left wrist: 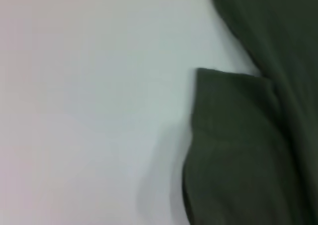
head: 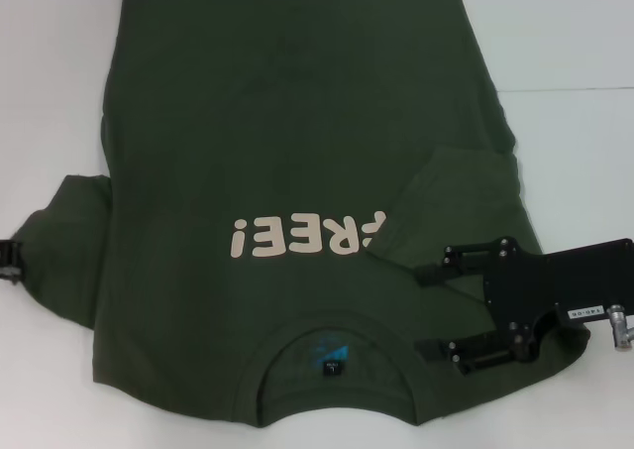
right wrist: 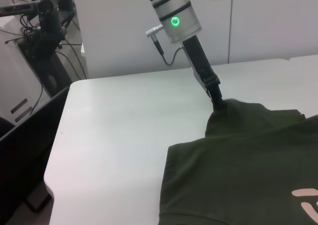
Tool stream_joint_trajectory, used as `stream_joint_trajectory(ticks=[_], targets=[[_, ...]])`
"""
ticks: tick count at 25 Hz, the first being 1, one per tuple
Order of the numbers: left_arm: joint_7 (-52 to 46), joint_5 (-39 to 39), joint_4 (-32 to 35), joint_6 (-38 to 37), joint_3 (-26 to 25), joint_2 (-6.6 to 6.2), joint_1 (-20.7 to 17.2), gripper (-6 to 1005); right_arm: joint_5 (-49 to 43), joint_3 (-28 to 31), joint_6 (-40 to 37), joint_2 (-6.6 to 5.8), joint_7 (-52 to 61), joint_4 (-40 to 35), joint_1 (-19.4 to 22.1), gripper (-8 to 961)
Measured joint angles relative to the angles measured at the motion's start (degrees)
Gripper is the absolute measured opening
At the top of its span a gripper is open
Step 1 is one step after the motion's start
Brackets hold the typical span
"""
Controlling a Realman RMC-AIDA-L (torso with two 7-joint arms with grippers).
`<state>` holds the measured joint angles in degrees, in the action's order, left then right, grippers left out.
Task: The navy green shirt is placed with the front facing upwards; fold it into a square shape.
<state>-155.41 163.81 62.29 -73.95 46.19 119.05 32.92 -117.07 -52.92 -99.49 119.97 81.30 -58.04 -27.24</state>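
Head view: navy green shirt [head: 287, 171] lies flat on white table [head: 575, 43], soft matte cotton, cream lettering, collar nearest robot. Right sleeve folded inward; right gripper [head: 428, 308] over it, black fingers spread, released. Left gripper [head: 10, 261] at left sleeve edge, grip unclear.
Left wrist view: sleeve's hemmed corner on smooth tabletop.
Right wrist view: left gripper's tip buried in bunched sleeve cloth.

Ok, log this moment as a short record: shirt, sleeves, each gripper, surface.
shirt: navy green shirt flat, front up, "FREE!" lettering showing, collar nearest the robot
right sleeve: folded inward over the chest
left sleeve: out to the side
right gripper: open, above the folded sleeve
left gripper: at the left sleeve's edge, fabric bunched there
surface: white table
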Motion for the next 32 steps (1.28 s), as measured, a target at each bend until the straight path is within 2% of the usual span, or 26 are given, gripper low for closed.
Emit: stream_joint_trajectory(ticks=[15,32], targets=[[0.2,0.1,0.6,5.0,-4.3,-0.57,-0.9,37,0.0,0.1,1.3,-0.09,-0.3,1.5,-0.1,835],[0.6,0.1,0.6,6.2,-7.0,-0.75,-2.0,38,0.0,-0.3,2.9,-0.09,-0.4,2.8,-0.7,835]])
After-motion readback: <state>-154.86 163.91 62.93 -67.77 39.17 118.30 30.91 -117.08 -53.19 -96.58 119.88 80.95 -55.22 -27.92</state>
